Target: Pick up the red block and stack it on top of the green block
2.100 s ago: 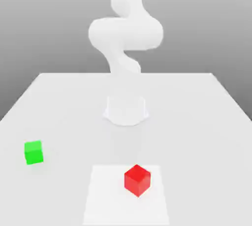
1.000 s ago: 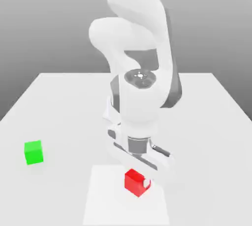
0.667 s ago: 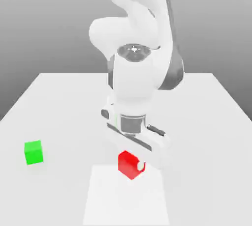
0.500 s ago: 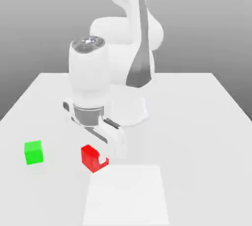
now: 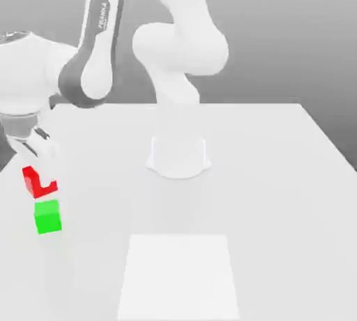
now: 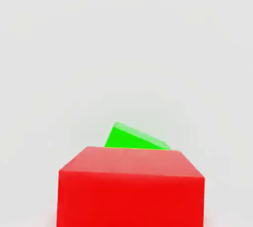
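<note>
At the exterior view's left edge, the gripper (image 5: 38,173) pinches the red block (image 5: 33,181) just above the green block (image 5: 47,216). The red block looks slightly offset; released so, it could tip off.

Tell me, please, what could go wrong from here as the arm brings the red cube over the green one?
1. In the exterior view the small matte red cube in the tool sits slightly toward that view's left of the small matte green cube; released so, it might land off-centre and topple.
2. The gap between the cubes looks small, so sideways correction may knock the green cube along the white table.
</note>
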